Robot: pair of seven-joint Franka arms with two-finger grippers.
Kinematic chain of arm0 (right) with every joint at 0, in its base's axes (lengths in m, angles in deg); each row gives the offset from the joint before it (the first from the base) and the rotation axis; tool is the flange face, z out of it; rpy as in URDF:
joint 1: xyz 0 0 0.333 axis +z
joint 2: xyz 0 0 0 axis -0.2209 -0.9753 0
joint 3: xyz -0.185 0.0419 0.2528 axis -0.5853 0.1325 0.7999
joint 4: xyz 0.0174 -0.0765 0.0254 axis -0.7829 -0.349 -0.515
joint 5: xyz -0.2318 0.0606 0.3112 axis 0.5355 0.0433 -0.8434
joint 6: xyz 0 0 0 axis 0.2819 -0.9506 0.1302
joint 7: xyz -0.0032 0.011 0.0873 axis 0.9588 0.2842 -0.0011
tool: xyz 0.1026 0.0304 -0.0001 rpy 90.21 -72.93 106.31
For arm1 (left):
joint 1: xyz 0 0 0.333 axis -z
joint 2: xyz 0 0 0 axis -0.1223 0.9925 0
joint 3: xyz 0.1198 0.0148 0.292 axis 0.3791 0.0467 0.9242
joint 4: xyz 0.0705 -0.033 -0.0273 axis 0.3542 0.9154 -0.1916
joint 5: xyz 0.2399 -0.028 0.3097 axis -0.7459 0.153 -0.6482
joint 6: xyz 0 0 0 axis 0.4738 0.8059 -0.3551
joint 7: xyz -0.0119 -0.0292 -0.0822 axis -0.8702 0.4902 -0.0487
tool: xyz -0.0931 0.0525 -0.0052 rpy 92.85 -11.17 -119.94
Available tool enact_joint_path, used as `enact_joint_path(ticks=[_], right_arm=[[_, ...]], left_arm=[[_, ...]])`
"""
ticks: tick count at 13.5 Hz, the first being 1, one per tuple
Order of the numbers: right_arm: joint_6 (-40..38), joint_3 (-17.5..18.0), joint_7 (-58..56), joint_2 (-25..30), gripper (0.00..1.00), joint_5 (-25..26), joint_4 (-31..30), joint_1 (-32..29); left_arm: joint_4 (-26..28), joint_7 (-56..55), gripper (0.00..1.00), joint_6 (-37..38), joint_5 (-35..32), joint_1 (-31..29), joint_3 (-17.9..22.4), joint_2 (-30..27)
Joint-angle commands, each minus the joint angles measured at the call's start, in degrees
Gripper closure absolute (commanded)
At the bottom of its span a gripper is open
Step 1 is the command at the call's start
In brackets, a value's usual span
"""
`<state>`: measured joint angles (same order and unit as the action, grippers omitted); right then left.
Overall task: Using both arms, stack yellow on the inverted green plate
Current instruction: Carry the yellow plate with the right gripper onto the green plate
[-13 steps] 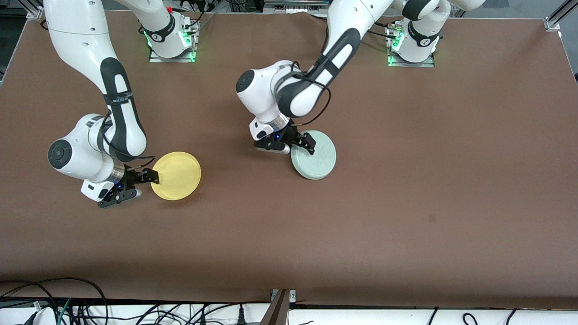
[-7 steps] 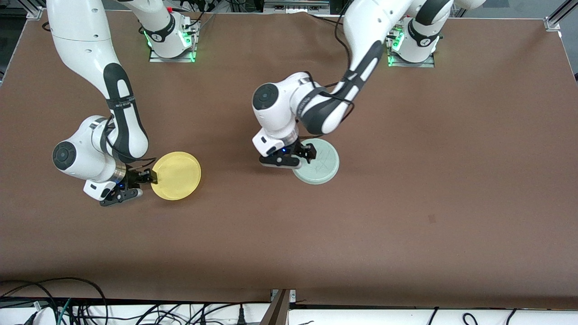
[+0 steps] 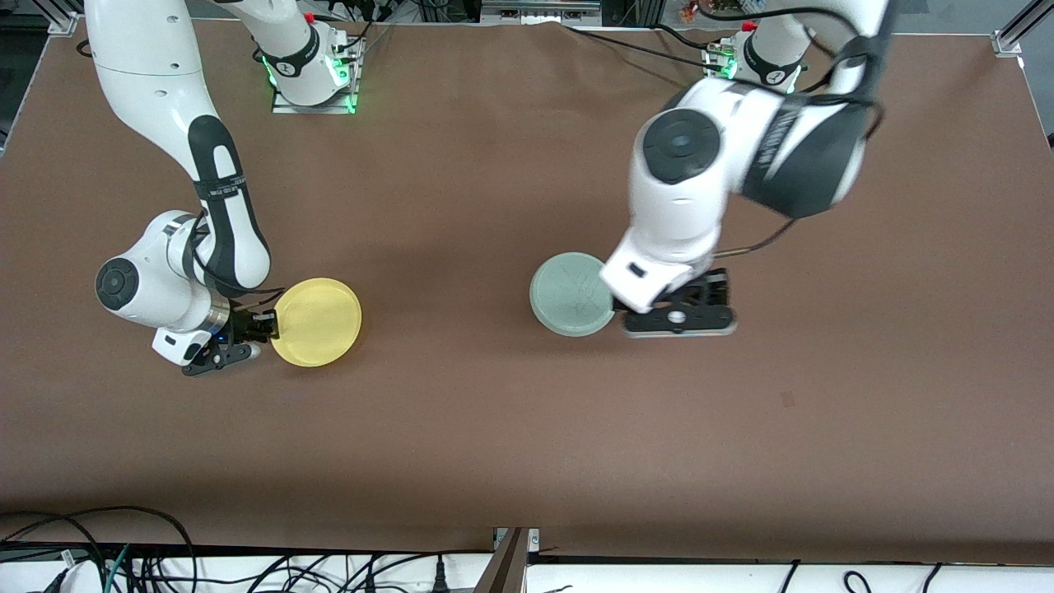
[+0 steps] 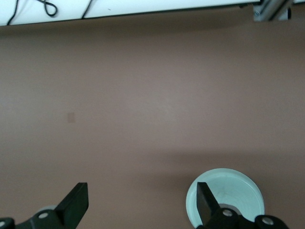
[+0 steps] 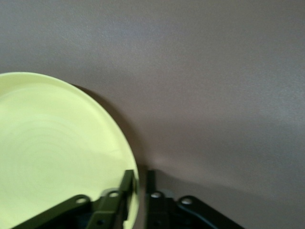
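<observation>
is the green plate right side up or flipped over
Flipped over: the green plate lies flat on the table with its scratched underside up, and the open left gripper is beside it, not holding it.

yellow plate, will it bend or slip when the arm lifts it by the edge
The yellow plate looks like thin molded plastic, so probably light and fairly stiff. The right tool pinches only its rim, so it may sag or tilt once raised. Its smooth glossy surface could slip in that narrow grip. It is flat and shallow, so rolling seems unlikely.

Your left gripper [image 3: 680, 317] hangs raised, fingers spread wide; your right gripper [image 3: 265, 326] sits low, fingers nearly closed, pointing almost straight down.
</observation>
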<state>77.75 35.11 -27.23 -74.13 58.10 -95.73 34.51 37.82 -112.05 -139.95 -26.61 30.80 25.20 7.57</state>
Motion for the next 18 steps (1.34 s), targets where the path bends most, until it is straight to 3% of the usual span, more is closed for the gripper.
enact_joint_path(ticks=[1,4,6,9,12,18], right_arm=[[-2.01,0.27,-1.06,1.82,1.0,-2.26,-0.54,-0.39],[-6.83,0.1,2.26,4.63,1.0,-2.18,1.3,-0.22],[-13.94,0.27,7.96,5.87,1.0,-2.18,4.63,0.4],[-20.9,0.62,18.06,7.36,1.0,-2.17,7.89,3.81],[-19.34,0.71,30.54,8.42,1.0,-2.35,7.38,12.32],[-3.02,0.71,57.61,6.85,1.0,-2.53,3.86,34.38]], left_arm=[[2.97,6.43,0.0,0.25,7.37,-6.61,-0.82,-4.96],[9.45,22.5,0.0,1.22,16.8,-16.01,-0.82,-11.98],[15.86,29.72,0.0,1.22,16.19,-18.58,0.06,-18.04],[22.91,31.6,0.0,2.0,15.93,-19.38,3.22,-26.92],[24.33,36.58,0.0,10.77,6.54,-16.76,3.66,-32.65],[25.03,42.06,0.0,11.33,9.86,-18.32,6.74,-31.09]])
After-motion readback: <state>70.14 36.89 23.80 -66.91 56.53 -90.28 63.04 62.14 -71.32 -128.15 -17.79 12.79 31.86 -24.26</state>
